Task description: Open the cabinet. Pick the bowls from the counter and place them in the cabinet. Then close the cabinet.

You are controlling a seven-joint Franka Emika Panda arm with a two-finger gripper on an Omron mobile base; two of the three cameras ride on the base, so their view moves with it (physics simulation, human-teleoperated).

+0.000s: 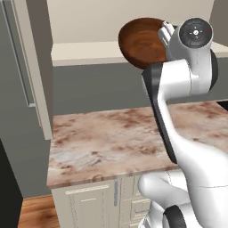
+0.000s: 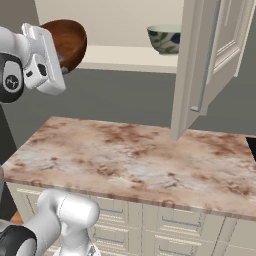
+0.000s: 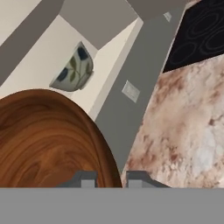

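wooden bowl (image 1: 142, 42) pinched by its rim in claw (image 3: 109, 177), at cabinet shelf (image 2: 125, 57)

Even, shadowless, slightly soft rendering.

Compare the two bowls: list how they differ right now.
The wooden bowl is glossy reddish-brown; the ceramic bowl is pale with dark leaf marks. The wooden bowl is held tilted by the gripper, clamped on its rim; the ceramic bowl sits upright on the cabinet shelf. Both are round and look similar in size.
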